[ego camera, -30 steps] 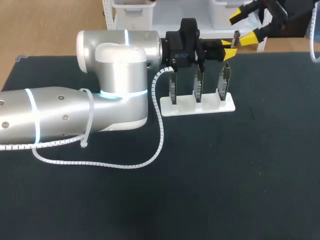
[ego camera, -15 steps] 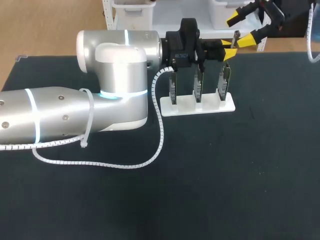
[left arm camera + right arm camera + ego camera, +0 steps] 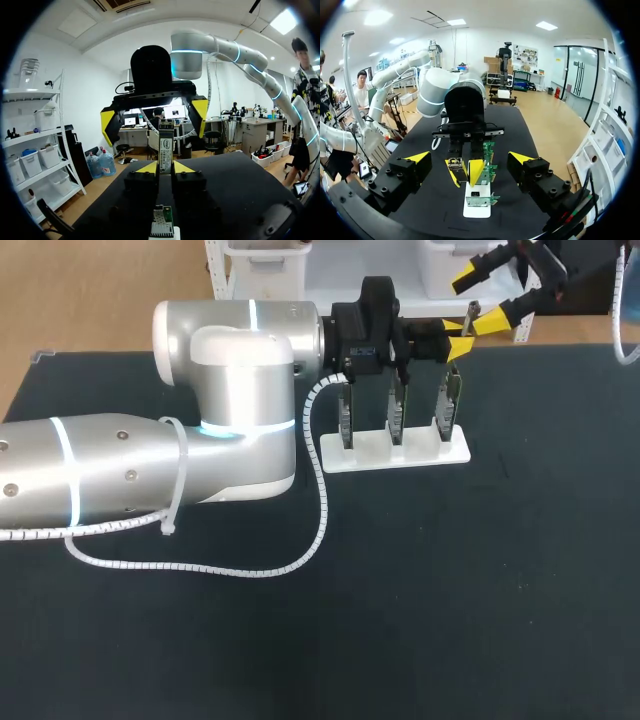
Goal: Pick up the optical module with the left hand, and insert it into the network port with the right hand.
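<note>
The optical module (image 3: 165, 142), a slim metal bar with a label, stands upright in my left gripper (image 3: 165, 167), which is shut on it. In the head view my left gripper (image 3: 458, 344) is above the right end of a white rack (image 3: 420, 452), with the module (image 3: 472, 312) sticking out beyond its tips. Three upright network port boards (image 3: 395, 405) stand in that rack. My right gripper (image 3: 482, 300) is at the table's far edge, open wide, its fingers either side of the module's end without touching it. From its own wrist, my right gripper (image 3: 470, 159) faces my left gripper (image 3: 465, 172).
My left arm's large silver body (image 3: 230, 400) and its white coiled cable (image 3: 250, 568) cover the left half of the dark table (image 3: 480, 580). The rack (image 3: 477, 200) lies under and ahead of my right gripper.
My right gripper has shifted slightly to the left, closer to the module's end. My left arm and the module have stayed where they were.
</note>
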